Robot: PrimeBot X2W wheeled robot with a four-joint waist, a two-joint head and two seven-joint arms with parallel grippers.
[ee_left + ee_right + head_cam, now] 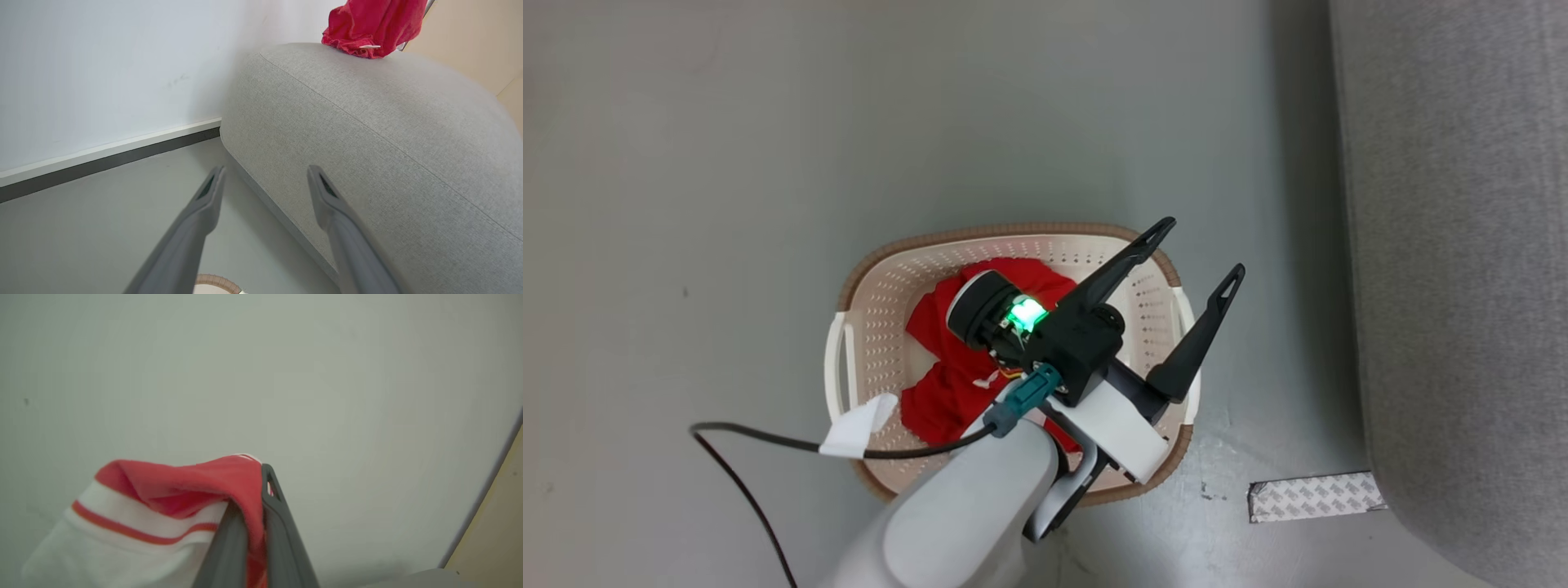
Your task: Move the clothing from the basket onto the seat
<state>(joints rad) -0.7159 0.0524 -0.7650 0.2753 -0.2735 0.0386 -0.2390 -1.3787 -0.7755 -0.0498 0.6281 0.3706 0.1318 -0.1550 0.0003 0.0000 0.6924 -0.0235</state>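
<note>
Right hand (258, 486) clenched on a fold of the red jersey (163, 506). The pinch sits right at the fingertips and the white striped trim sags off toward 8 o'clock. Left hand (1202, 245) fully released and empty, hovering over the basket (890, 282), fingers aimed at 1 o'clock toward the couch (1462, 245). Second red garment (947, 392) lies crumpled in the basket under the left wrist, about 8 o'clock from those fingertips. Handling, my read: light, limp knit with zero stiffness, so it will drape and trail. A thin edge pinch may slip, so take a bunched ridge mid-pile, seat it deep between the fingers and lift until the tail clears the brown rim (1013, 232). The wall holes could catch a fingertip. Views: the head view is the one for basket contents, with the couch at 3 o'clock and a tape strip (1315, 496) on the floor (686, 122) at 4 o'clock. Left wrist view adds the couch seam and a red bundle (369, 24) at 1 o'clock against the couch's top edge, probably the jersey; can't tell if it's resting there or hanging. Right wrist view gives the grip detail.
</note>
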